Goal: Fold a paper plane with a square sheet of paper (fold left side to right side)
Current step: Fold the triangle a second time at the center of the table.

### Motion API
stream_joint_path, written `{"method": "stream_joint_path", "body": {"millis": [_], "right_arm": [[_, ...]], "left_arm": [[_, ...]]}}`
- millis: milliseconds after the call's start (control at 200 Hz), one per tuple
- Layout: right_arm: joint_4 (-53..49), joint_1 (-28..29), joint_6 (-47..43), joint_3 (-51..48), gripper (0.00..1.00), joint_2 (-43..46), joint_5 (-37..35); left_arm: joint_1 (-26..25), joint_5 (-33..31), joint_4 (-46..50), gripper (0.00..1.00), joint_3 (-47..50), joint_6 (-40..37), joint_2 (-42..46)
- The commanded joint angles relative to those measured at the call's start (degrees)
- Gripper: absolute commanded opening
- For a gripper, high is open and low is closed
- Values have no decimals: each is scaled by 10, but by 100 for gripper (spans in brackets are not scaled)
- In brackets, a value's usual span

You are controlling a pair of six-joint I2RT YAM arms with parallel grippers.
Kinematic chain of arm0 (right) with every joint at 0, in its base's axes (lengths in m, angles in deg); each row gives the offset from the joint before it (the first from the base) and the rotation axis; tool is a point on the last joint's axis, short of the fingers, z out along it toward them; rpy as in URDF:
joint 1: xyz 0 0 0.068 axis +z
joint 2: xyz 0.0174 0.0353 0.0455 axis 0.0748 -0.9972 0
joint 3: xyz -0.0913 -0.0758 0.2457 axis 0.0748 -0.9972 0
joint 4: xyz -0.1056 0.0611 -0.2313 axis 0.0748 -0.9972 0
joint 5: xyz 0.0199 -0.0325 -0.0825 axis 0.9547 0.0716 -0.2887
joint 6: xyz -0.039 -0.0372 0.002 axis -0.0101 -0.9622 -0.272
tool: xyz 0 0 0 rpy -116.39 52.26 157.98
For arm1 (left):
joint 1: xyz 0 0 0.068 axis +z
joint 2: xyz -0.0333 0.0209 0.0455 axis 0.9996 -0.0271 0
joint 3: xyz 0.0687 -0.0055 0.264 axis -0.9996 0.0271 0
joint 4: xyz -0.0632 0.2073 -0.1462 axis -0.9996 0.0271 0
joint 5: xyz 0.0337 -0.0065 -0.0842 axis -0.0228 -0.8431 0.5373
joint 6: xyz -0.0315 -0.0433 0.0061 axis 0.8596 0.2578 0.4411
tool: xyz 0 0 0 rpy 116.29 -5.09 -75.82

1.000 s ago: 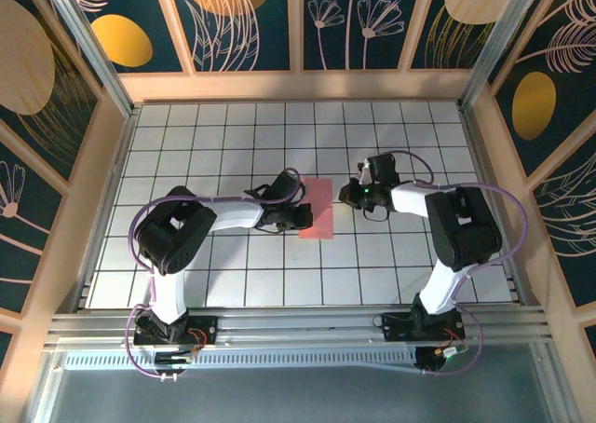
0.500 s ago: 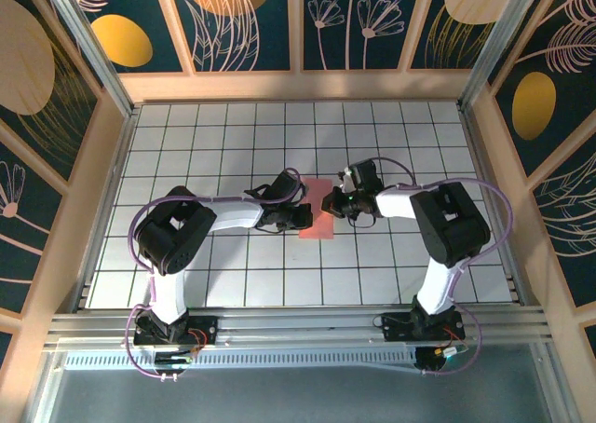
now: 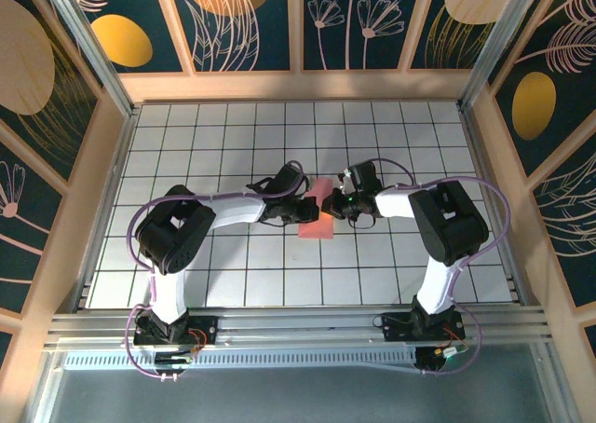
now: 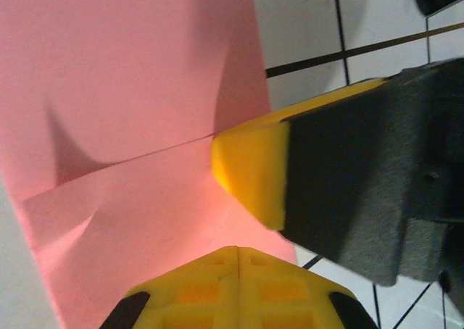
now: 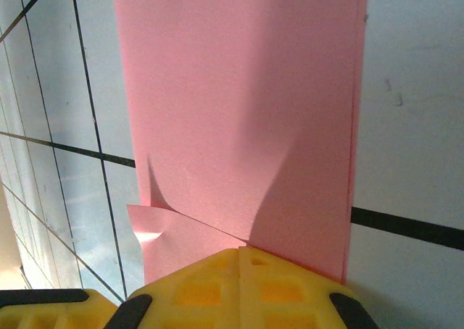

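Closest in, the left gripper (image 4: pixel 238 285) has its yellow tips pressed together with only a seam between them, resting on the near part of the square sheet of paper (image 4: pixel 130 90). The right gripper (image 5: pixel 239 282) is likewise shut tight, its tips planted on the pink surface. Neither clamps the sheet; both seem to be pushing down on it.

The change is on the right. A second ago that gripper hung over bare tiles beside the paper, and it has since slid in onto the strip. Its yellow fingertip (image 4: pixel 250 173) now meets the end of a straight edge running across the sheet. The left gripper has edged up and inward over the strip's left side.

The sheet lies mid-table between the two grippers, already doubled into a narrow strip about one tile wide. A small flap (image 5: pixel 170 238) shows at one corner, its tip slightly raised.

I judge the half fold finished and a corner fold for the nose being pinned and creased. Beyond, the white grid table (image 3: pixel 233 134) runs on to the far wall.
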Motion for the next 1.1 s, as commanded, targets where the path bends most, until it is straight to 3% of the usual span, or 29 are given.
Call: {"method": "stream_joint_path", "body": {"millis": [0, 706, 1096], "right_arm": [[-38, 0, -13, -10, 0, -17, -27], [-68, 0, -28, 7, 0, -31, -47], [-78, -8, -36, 12, 0, -34, -52]], "left_arm": [[2, 27, -2, 0, -21, 0, -25], [2, 28, 23, 0, 31, -24, -28], [1, 33, 17, 0, 123, -35, 33]]}}
